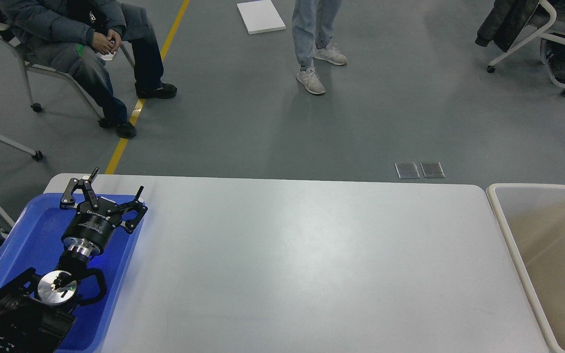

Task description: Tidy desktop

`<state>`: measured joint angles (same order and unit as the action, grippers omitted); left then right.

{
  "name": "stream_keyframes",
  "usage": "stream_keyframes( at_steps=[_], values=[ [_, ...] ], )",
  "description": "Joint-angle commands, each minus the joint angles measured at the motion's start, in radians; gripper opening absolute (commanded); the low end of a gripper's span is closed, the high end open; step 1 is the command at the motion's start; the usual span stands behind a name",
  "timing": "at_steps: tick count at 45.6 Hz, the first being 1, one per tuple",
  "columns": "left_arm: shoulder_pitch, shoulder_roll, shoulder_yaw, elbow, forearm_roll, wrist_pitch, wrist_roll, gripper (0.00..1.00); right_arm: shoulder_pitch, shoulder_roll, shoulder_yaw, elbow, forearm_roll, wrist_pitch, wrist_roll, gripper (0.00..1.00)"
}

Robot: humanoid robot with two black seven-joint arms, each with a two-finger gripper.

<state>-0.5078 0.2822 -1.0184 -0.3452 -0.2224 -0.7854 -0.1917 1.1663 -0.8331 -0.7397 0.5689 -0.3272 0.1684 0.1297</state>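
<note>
Left arm (42, 299): black jointed housing showing a round silver metal disc, a silver ring, faint lettering on its cylindrical wrist; black linkage-type two-finger gripper (115, 184) showing thin fingertips.

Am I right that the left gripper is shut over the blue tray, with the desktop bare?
Not quite: the head view shows the left gripper open, fingers spread wide. It is over the blue tray, and the desktop is bare.
</note>
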Motion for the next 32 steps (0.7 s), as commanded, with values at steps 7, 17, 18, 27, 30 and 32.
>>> stream_keyframes(
  at_steps=[7,17,18,27,30,32],
  values=[
    [0.0,0.0,0.0,0.0,0.0,0.0,0.0,1.0,0.343,-0.112,0.005,0.157,-0.004,0.152,0.001,0.99],
    [0.0,0.0,0.0,0.0,0.0,0.0,0.0,1.0,0.532,-0.129,0.002,0.247,-0.004,0.263,0.002,0.99],
    [0.0,0.0,0.0,0.0,0.0,0.0,0.0,1.0,0.544,-0.129,-0.003,0.259,-0.004,0.275,0.002,0.99],
    [0.0,0.0,0.0,0.0,0.0,0.0,0.0,1.0,0.651,-0.129,-0.056,0.396,-0.032,0.329,0.001,0.99],
    [0.0,0.0,0.0,0.0,0.0,0.0,0.0,1.0,0.688,-0.127,-0.089,0.44,-0.055,0.33,0.001,0.99],
    [0.0,0.0,0.0,0.0,0.0,0.0,0.0,1.0,0.71,-0.124,-0.108,0.469,-0.07,0.33,0.001,0.99]
  ],
)
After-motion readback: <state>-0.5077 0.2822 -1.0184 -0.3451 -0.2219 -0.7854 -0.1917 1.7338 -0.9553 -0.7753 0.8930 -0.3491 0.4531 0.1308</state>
